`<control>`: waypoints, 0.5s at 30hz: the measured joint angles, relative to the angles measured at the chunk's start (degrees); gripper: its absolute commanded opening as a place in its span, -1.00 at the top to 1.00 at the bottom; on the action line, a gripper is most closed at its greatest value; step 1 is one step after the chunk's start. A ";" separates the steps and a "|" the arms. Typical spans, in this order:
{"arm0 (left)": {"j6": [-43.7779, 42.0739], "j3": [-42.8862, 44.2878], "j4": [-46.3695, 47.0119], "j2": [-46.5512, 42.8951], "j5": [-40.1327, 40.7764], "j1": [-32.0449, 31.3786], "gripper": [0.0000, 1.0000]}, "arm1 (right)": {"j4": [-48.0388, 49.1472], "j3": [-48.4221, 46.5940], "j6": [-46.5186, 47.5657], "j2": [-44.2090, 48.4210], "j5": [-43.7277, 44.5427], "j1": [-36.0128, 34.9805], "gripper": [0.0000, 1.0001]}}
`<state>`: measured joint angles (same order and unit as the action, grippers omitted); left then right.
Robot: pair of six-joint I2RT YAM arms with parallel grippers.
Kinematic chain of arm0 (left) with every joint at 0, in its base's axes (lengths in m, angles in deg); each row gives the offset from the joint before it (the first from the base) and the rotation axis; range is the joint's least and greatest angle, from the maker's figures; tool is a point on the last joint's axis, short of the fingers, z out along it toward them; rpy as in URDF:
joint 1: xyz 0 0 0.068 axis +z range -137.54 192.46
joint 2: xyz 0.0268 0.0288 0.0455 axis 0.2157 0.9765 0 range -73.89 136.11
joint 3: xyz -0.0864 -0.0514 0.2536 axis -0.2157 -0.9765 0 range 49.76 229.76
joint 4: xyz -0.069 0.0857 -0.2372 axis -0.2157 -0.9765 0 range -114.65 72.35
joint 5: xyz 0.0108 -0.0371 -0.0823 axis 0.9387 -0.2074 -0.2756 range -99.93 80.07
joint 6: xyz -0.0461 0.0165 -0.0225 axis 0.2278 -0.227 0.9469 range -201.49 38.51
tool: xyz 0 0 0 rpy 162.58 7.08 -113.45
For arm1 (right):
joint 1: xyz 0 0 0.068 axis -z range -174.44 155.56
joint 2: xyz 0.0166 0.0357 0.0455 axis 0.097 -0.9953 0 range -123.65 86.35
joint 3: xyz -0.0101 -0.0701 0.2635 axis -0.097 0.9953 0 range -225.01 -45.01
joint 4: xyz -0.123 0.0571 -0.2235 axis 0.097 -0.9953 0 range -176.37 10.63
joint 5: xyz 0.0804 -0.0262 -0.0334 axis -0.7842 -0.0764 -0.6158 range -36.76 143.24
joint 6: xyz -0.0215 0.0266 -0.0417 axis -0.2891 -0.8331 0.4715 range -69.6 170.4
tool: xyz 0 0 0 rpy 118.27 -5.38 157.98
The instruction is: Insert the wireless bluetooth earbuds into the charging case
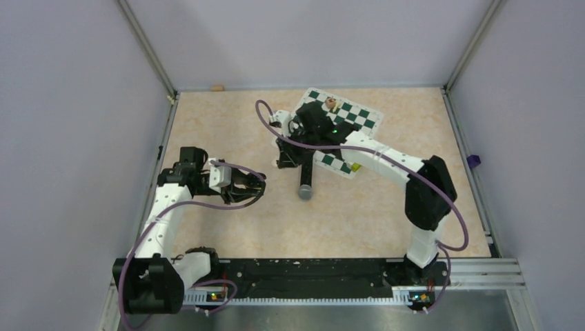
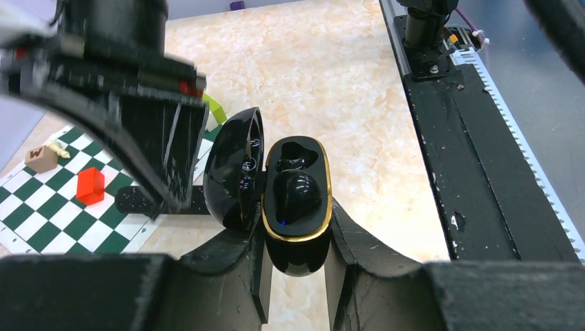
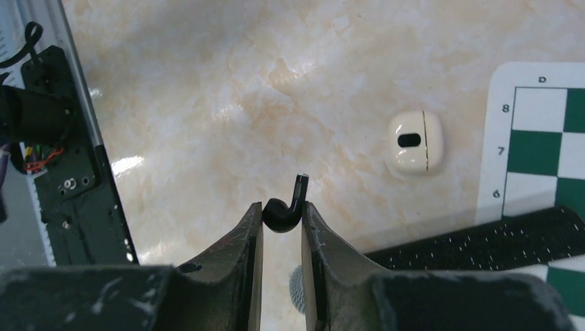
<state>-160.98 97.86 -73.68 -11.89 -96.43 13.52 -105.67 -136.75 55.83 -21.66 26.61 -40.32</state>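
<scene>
The black charging case (image 2: 298,227) with a gold rim stands open, its lid (image 2: 234,165) swung left. My left gripper (image 2: 298,238) is shut on the case's lower body. One black earbud (image 2: 296,195) sits in a well of the case. The well above it looks empty. My right gripper (image 3: 281,209) is shut on a second black earbud (image 3: 279,216), whose stem (image 3: 301,189) sticks up past the fingertips, above the table. From the top view, the left gripper (image 1: 250,187) sits left of centre and the right gripper (image 1: 288,160) points down near the mat.
A closed off-white case (image 3: 414,143) lies on the table. A black microphone (image 1: 305,185) lies partly on the green-and-white checkered mat (image 1: 348,117). On the mat are a red piece (image 2: 90,185), a small wooden block (image 2: 41,158) and a yellow-green block (image 2: 214,107).
</scene>
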 measured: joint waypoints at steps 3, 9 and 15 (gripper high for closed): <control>-0.04 0.00 -0.02 0.00 -0.07 0.00 1.00 | -0.33 3.91 1.33 5.16 -2.25 2.23 0.87; -0.24 0.00 -0.02 0.00 -0.13 0.00 1.00 | -1.46 13.57 4.61 13.29 -8.37 7.63 0.87; -0.83 -0.26 -0.07 0.00 -0.28 0.00 1.00 | -3.74 21.05 9.64 18.23 -11.34 11.82 0.88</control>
<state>-161.81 97.60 -73.75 -11.89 -96.72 13.52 -109.41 -115.70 65.47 -3.43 15.27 -28.50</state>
